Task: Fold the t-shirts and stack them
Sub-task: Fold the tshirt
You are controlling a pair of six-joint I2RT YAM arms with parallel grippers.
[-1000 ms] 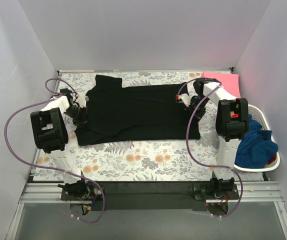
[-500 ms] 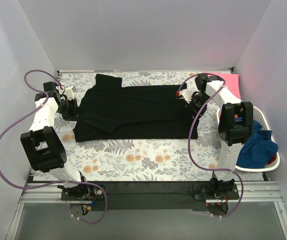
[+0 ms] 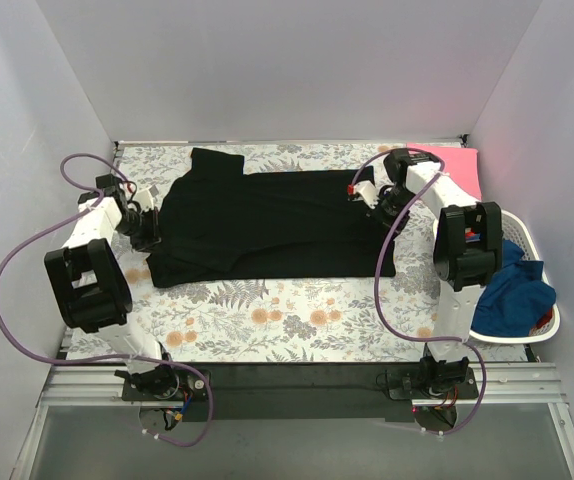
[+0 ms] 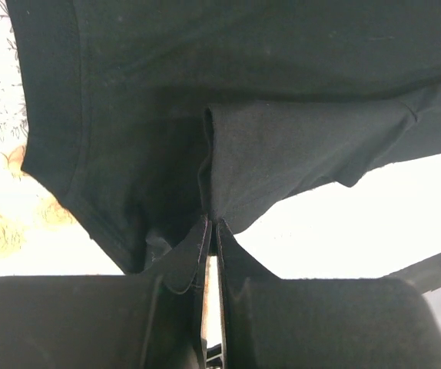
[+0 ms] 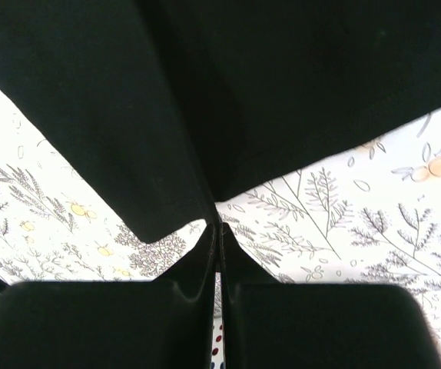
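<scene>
A black t-shirt (image 3: 267, 220) lies spread across the floral cloth (image 3: 297, 320), one sleeve pointing to the back left. My left gripper (image 3: 153, 226) is shut on the shirt's left edge; in the left wrist view the gripper (image 4: 211, 221) pinches a fold of black cloth (image 4: 282, 154). My right gripper (image 3: 373, 203) is shut on the shirt's right edge; in the right wrist view the gripper (image 5: 219, 223) pinches the black hem (image 5: 205, 100) above the floral cloth (image 5: 343, 223).
A white basket (image 3: 539, 320) at the right holds a blue garment (image 3: 512, 290). A folded pink garment (image 3: 457, 165) lies at the back right corner. White walls close in the left, back and right.
The left arm swung out to the left and has come back in a little, holding the shirt's left edge. The right gripper rose slightly. The shirt's lower right corner pulled inward.
</scene>
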